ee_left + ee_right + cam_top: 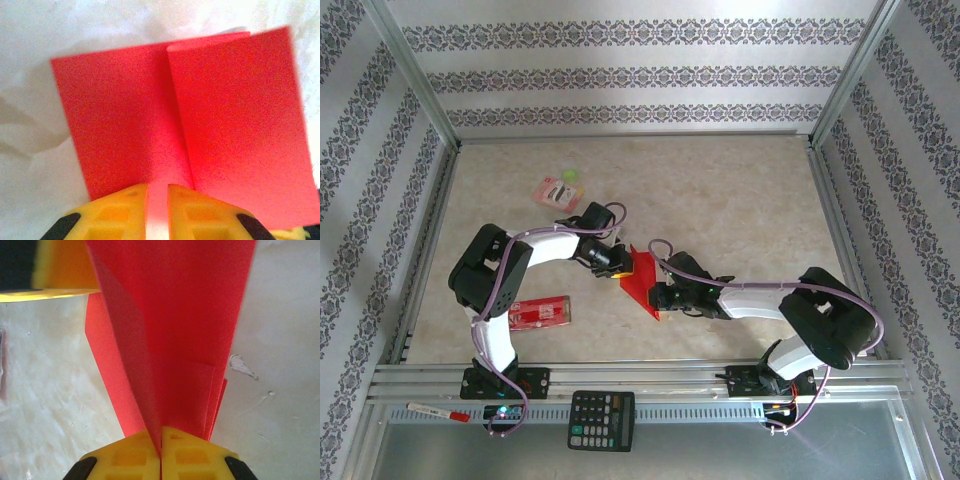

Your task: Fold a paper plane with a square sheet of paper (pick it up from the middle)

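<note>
The walls (640, 70) have a striped floral pattern. They stand around a beige marbled table (720, 190); metal rails (640, 375) run along its near edge.

The beige table (740, 190) bears a red packet (542, 313) and a pink packet (558, 190).

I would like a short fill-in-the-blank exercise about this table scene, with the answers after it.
1. The folded paper between the two arms is ___.
2. The ___ arm's fingers are pressed shut on its edge.
3. The calculator at the near edge is ___.
Answers: red; right; black.
</note>
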